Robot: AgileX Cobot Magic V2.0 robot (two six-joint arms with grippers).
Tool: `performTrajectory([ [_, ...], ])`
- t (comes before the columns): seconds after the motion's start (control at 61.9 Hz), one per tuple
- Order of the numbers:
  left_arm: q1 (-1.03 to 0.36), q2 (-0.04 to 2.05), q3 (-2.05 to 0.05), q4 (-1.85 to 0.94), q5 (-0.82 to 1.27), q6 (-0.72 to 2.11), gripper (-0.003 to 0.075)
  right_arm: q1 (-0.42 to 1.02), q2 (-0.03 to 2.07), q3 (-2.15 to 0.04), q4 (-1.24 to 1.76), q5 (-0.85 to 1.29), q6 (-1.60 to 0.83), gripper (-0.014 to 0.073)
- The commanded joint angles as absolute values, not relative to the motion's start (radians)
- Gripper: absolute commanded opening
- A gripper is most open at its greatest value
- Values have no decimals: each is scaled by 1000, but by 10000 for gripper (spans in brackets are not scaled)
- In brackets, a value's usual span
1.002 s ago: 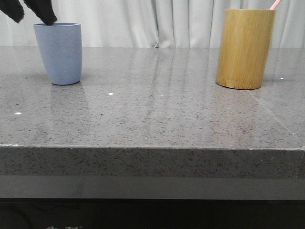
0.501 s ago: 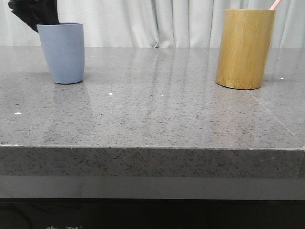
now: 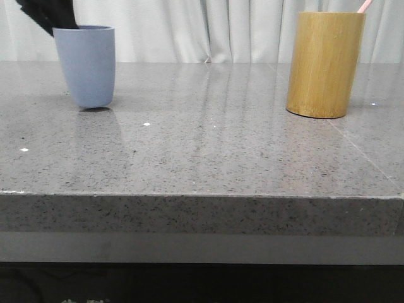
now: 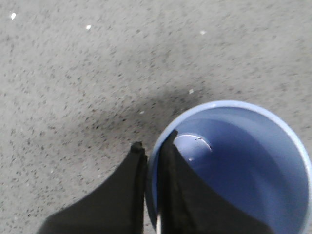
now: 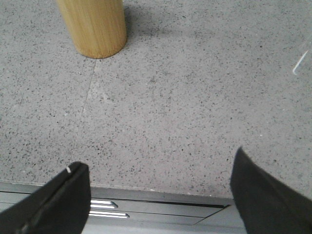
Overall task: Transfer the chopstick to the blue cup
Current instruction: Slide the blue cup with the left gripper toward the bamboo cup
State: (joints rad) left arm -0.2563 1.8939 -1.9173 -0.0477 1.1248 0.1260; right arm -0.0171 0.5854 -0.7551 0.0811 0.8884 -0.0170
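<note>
Meanwhile the left gripper [image 4: 152, 148] jaws pinch the blue cup [image 4: 234, 165] rim; the chopstick [image 3: 364, 5] waits in the bamboo holder [image 3: 324, 64], right gripper [image 5: 161, 187] jaws spread.

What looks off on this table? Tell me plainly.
The blue cup seems to lean rather than stand flat. The left hand pinches its rim, one finger inside and one outside. Nothing looks spilled or broken.

a staged lab-style test bench: bare speckled grey stone table [image 3: 208, 151], plain pale curtain [image 3: 208, 28] hanging at 12 o'clock.
</note>
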Motion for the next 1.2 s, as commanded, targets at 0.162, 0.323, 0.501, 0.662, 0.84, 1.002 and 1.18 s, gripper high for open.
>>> performTrajectory([
  [0.162, -372, 1841, -2028, -62, 1114, 125, -19, -21, 595, -789, 85, 831, -24, 600],
  [0.323, -450, 1865, -2032, -62, 1112, 125, -19, -21, 595, -789, 85, 831, -24, 600],
  [0.501, -520, 1895, -2032, -62, 1095, 125, -19, -21, 595, -789, 85, 833, -24, 600],
  [0.662, -559, 1907, -2032, -62, 1042, 125, -19, -21, 595, -789, 85, 836, -24, 600],
  [0.84, -570, 1922, -2032, -62, 1032, 125, -19, -21, 595, -789, 85, 842, -24, 600],
  [1.002, -570, 1936, -2032, -62, 1037, 125, -19, -21, 595, -789, 85, 842, -24, 600],
  [1.18, -570, 1940, -2034, -62, 1039, 125, -18, -21, 595, -789, 85, 848, -24, 600],
])
